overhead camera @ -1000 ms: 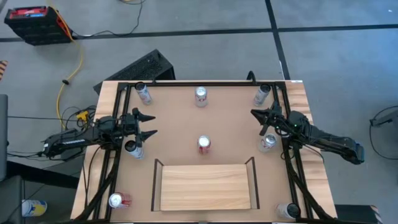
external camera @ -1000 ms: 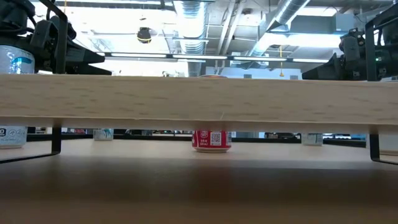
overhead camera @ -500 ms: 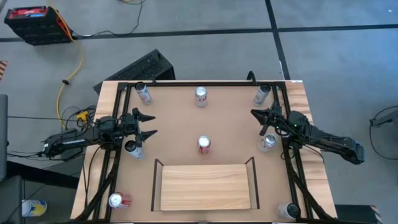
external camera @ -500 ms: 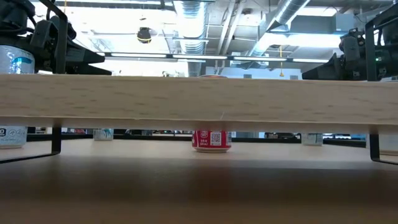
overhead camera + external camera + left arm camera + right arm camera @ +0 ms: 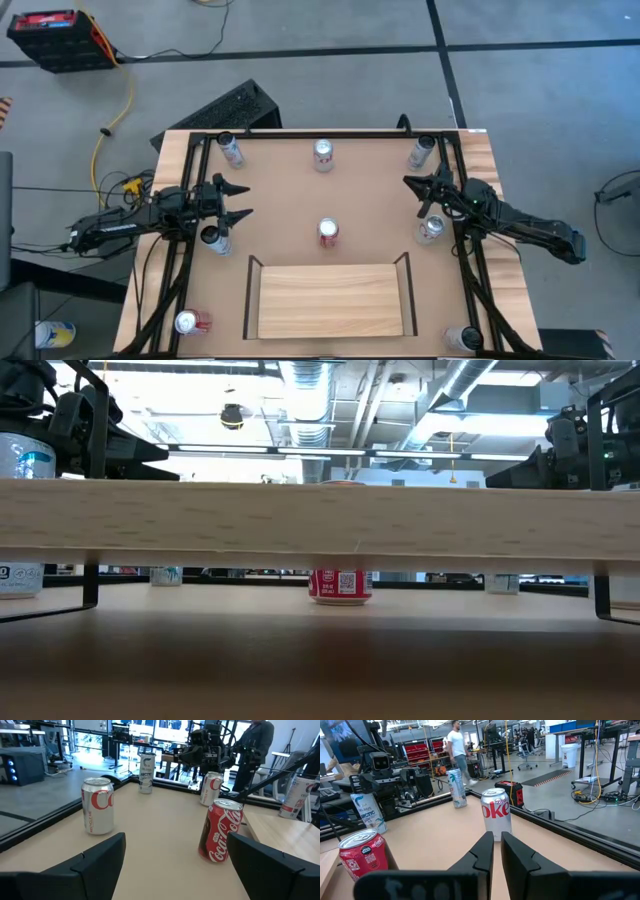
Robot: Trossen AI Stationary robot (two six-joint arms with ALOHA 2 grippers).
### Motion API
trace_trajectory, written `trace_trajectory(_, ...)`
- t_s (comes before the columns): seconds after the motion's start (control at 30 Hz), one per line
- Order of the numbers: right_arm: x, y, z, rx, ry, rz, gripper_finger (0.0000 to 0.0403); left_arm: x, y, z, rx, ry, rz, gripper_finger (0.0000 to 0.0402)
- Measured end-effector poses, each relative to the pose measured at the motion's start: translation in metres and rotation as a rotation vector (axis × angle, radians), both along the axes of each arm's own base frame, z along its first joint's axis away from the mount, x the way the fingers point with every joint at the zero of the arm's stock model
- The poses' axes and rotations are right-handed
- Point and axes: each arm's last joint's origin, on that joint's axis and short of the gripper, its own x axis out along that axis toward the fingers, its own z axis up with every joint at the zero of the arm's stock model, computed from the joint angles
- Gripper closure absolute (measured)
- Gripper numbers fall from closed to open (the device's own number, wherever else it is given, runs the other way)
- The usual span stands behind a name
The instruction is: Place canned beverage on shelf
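Shelf: pale wood shelf [image 5: 332, 300] with thin black end rails, standing at the near middle of the brown tabletop [image 5: 370, 190]; nothing rests on its board; in the low view its plank edge [image 5: 320, 518] runs across the whole width
Red can: Coca-Cola can [image 5: 328, 232] upright at the table's middle, just beyond the shelf; white script logo readable in the left wrist view [image 5: 220, 830]; a small white label with a QR code faces the low view [image 5: 340, 584]
Diet Coke can: silver can [image 5: 323, 154] at the far middle edge, "oke" in red letters readable in the right wrist view [image 5: 496, 815]
Arctic cans: tall pale cans reading "ARCTIC", one at the far left corner [image 5: 230, 149], one at the far right corner [image 5: 421, 152]
Left-side can: dark-topped can [image 5: 214, 238] right beside the left gripper's fingertips
Right-side can: silver can [image 5: 431, 229] just beside the right gripper
Near corners: red and silver can standing at the near left [image 5: 190, 322]; another can at the near right [image 5: 463, 340]
Left gripper: left gripper [image 5: 237, 199] at the left edge, fingers spread wide, holding nothing
Right gripper: right gripper [image 5: 414, 193] at the right edge, fingers drawn almost together, nothing between them
Background: a person stands in the room beyond the table [image 5: 254, 745]
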Motion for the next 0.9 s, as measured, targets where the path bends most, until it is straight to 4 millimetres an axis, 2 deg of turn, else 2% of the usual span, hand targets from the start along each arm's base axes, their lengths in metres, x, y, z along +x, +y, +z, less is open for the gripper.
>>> trace_trajectory(0.07,0.0,0.0,0.0,0.0,0.0,0.0,0.0341,0.0,0.0,0.0,-0.049,-0.014,-0.01,0.007)
trace_trajectory(0.2,0.0,0.0,0.0,0.0,0.0,0.0,0.0341,0.0,-0.002,0.0,-0.345,-0.076,-0.072,0.007)
trace_trajectory(0.23,0.0,0.0,0.0,0.0,-0.001,0.0,0.0341,0.0,-0.001,0.0,-0.374,-0.091,-0.059,0.007)
trace_trajectory(0.33,0.0,0.0,0.0,0.0,0.0,0.0,0.0341,-0.001,0.002,0.001,-0.392,-0.131,0.048,0.007)
trace_trajectory(0.5,0.0,0.0,0.0,0.0,-0.001,0.0,0.0341,-0.001,0.003,0.004,-0.448,-0.186,0.092,0.007)
trace_trajectory(0.67,0.0,0.0,0.0,-0.001,-0.003,0.0,0.0341,-0.002,0.001,0.013,-0.428,-0.267,0.002,0.007)
trace_trajectory(0.8,0.0,0.0,0.0,0.002,-0.005,0.002,0.0341,-0.004,-0.001,0.024,-0.327,-0.343,-0.079,0.007)
trace_trajectory(0.9,0.0,0.0,0.0,0.056,-0.035,0.001,0.0341,-0.004,-0.002,0.025,-0.292,-0.339,-0.099,0.007)
